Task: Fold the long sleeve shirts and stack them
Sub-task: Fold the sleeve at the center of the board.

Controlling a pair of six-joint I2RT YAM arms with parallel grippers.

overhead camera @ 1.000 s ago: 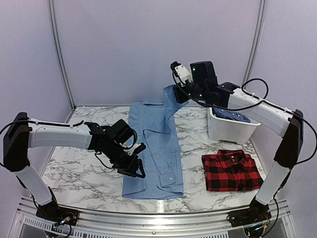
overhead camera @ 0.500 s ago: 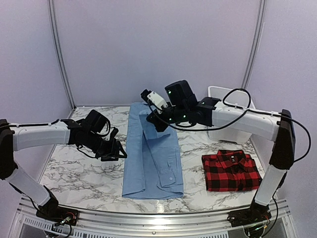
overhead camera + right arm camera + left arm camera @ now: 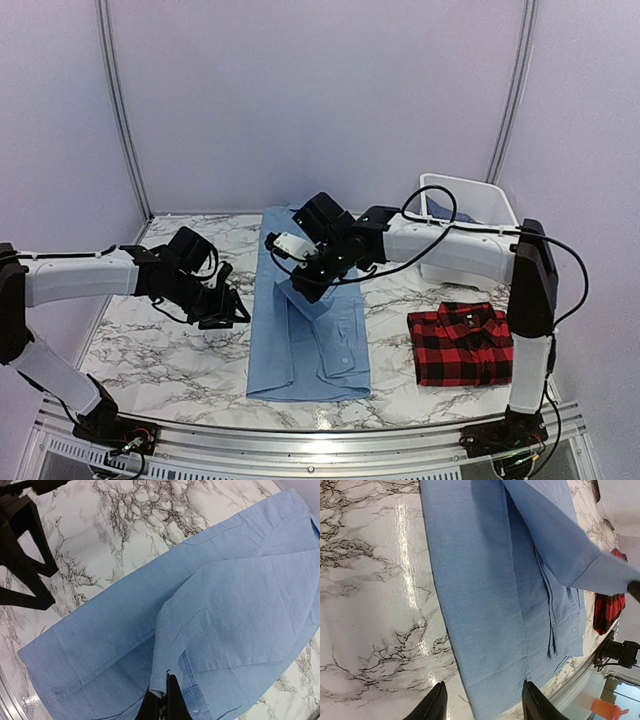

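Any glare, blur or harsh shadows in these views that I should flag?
Top external: even light, only soft shadows, no blur. Left wrist: a bright glare streak runs down the marble table beside the light blue shirt; focus is fine. Right wrist: the shirt's weave is crisp, but the right gripper at the bottom edge is dark and slightly soft.

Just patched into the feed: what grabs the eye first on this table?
The plain light blue cloth button-up shirt laid lengthwise mid-table, one sleeve pinched in the shut right gripper and lifted across its front. The open left gripper hovers over the marble-patterned tabletop to its left, and a folded red-and-black plaid cloth shirt lies at the near right.
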